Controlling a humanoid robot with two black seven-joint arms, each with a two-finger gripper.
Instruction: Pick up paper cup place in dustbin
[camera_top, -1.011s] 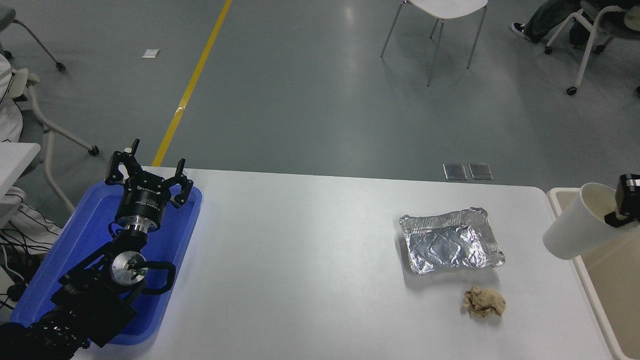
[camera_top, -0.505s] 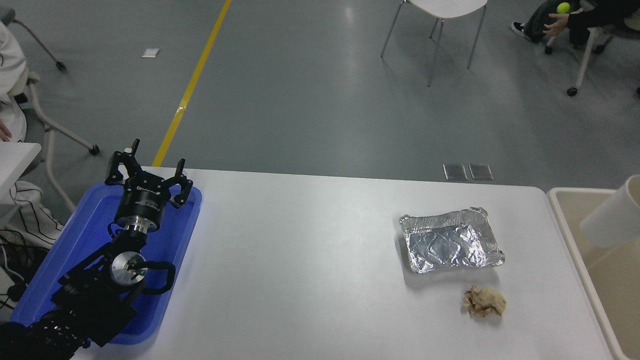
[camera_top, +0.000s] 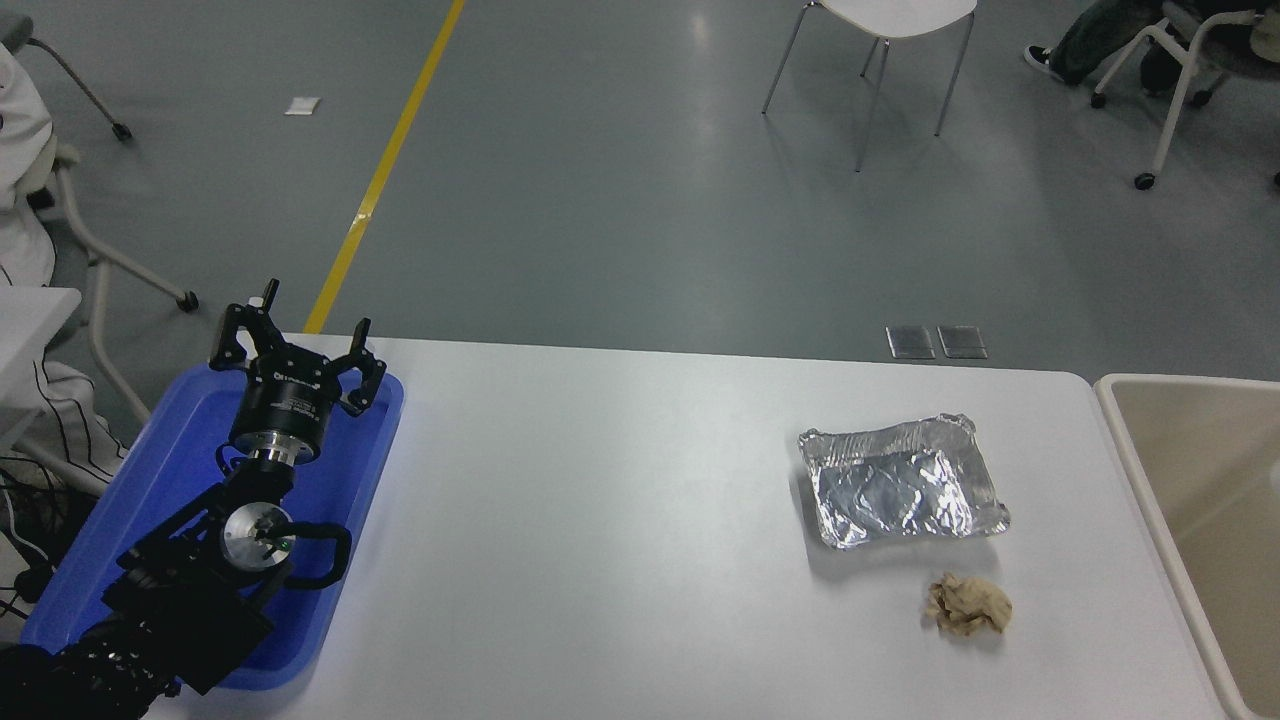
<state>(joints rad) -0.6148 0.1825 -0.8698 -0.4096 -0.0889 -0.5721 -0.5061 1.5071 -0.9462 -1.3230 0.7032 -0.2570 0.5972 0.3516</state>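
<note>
No cup in sight, so no telling which way it points; only part of the bin (camera_top: 1120, 420) shows, off the table's (camera_top: 620, 520) right edge, beige inside bare where visible. Left gripper (camera_top: 295, 345) parked over the blue tray (camera_top: 120, 520) at the left edge, fingers spread, holding nothing. Foil tray (camera_top: 900, 495) and paper wad (camera_top: 967, 605) near the right edge

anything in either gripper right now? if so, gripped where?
Nothing visible is held. The left gripper is parked open and empty over the blue tray. The right gripper is out of view, and no paper cup shows on the table or in the dustbin.
</note>
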